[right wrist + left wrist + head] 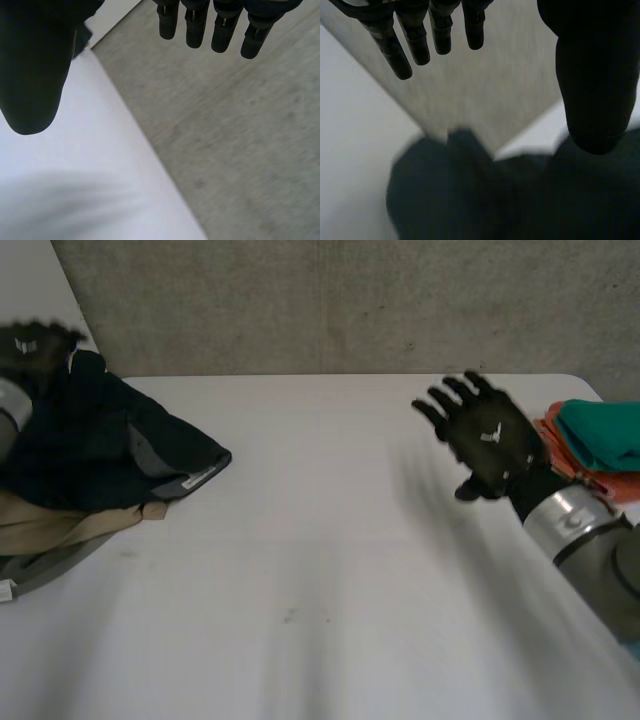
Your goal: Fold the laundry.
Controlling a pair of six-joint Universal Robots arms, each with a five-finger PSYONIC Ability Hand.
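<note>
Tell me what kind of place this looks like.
Probably a robot test bench set up for folding laundry: a white table against a plain grey wall, a heap of dark and tan clothes at one side, and stacked teal and orange cloths at the other.

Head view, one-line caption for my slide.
Open right hand over white table; dark garment piled left, folded teal and orange clothes right.

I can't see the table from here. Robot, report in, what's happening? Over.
Left hand open over dark garment, not gripping. Right hand open, empty, above table. Folded teal-and-orange stack beside it.
</note>
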